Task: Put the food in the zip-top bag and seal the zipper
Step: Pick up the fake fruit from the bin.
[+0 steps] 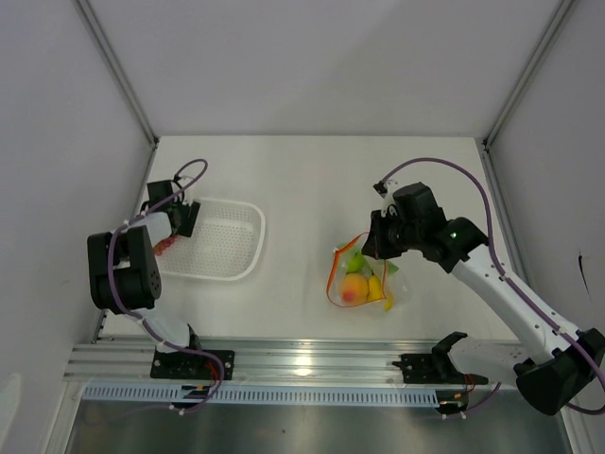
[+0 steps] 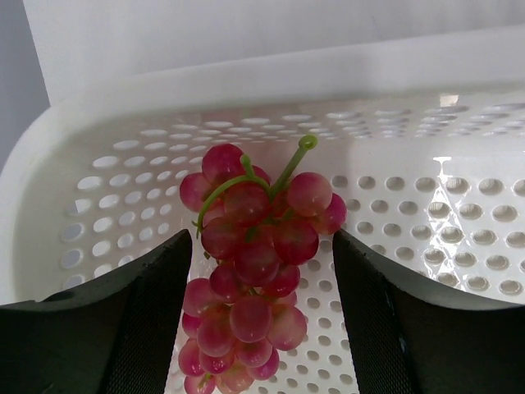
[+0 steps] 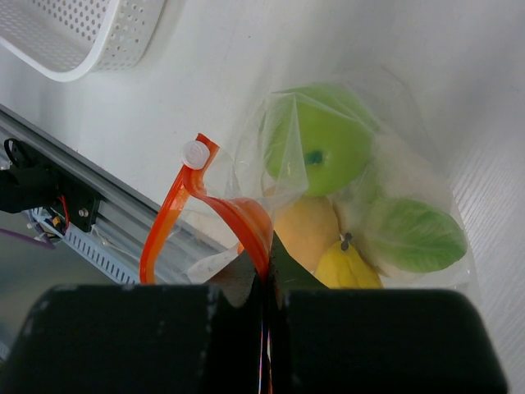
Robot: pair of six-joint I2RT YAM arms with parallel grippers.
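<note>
Grapes [image 2: 254, 263] between parted left jaws, wrist and top views, right jaws pinching zipper [image 3: 246, 215]

I see a white table [image 1: 312, 180] that goes on far past my left gripper [image 1: 175, 235] and my right gripper [image 1: 371, 248]. Plain pale grey walls stand on three sides. The back wall [image 1: 312, 57] is beyond both grippers. The left wall [image 1: 47, 142] is near the outer side of the left gripper. The right wall [image 1: 567, 170] is well outside the right one. A thin metal post [image 1: 118, 71] runs up each back corner. Behind the grippers, at my near edge, lies a silver rail [image 1: 312, 357] with a bright spot of light on it. Behind that runs a white strip with slots [image 1: 312, 395], then a dark grey surface [image 1: 312, 430]. The light is soft and even.
</note>
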